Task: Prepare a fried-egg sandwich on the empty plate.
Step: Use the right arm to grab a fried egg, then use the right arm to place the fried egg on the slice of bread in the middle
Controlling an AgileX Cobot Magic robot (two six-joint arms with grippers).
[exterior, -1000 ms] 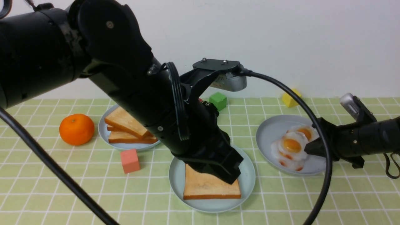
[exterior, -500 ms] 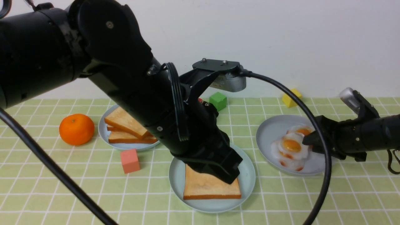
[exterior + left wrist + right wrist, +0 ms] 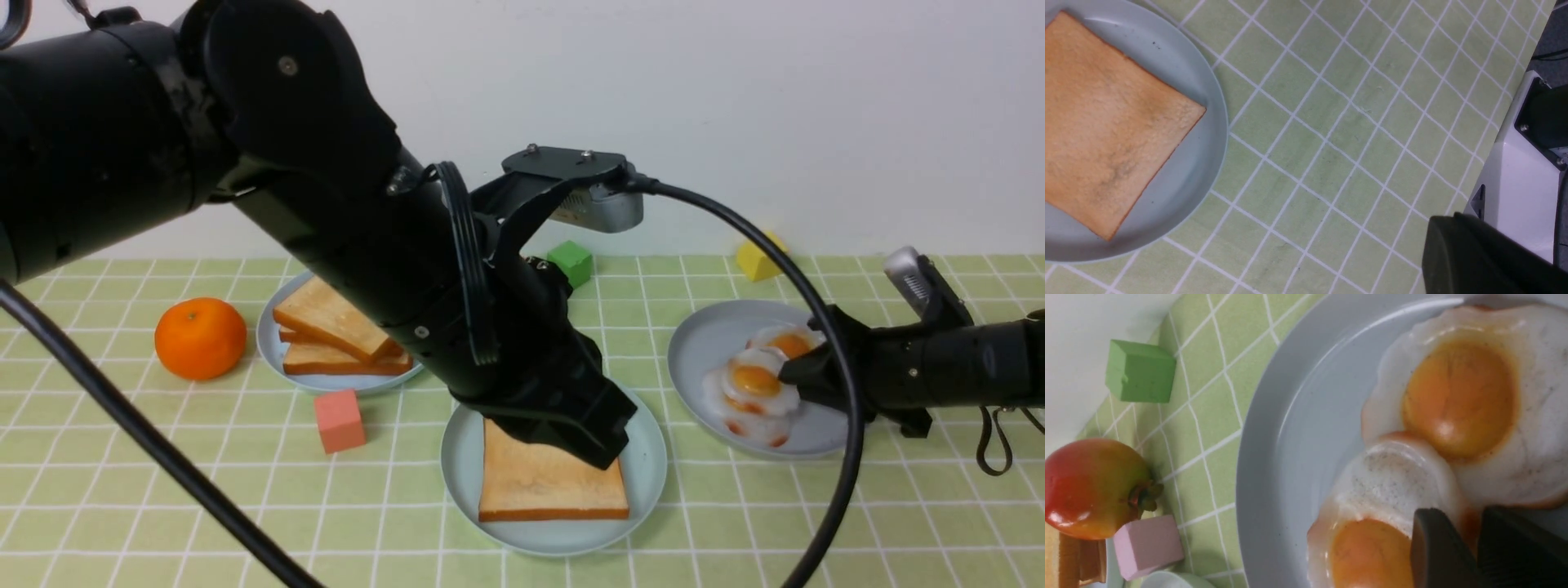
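Lying flat on the pale teal plate point(image 3: 649, 457) at the front middle of the tabletop point(image 3: 122, 490), one toast slice point(image 3: 553, 490) forms the sandwich's base; that step looks done, while egg and top slice are still to come, so I judge the job roughly a third through. The left gripper point(image 3: 608, 457) is closed on nothing, its tip over the slice's far edge; it is well above the bread, not touching it. To the right, on the grey-blue plate point(image 3: 702, 335), the topmost fried egg point(image 3: 755, 380) sits on other eggs point(image 3: 759, 431); the right gripper point(image 3: 790, 377) is at its edge, fingers a narrow gap apart with browned egg rim showing between them — pinched or merely straddled, I cannot say. The spare toast point(image 3: 331, 322) for the lid waits stacked on a small plate point(image 3: 273, 343) at back left. The left arm point(image 3: 367, 229) hides that plate's right side and the teal plate's far rim; how many eggs are stacked is unclear.
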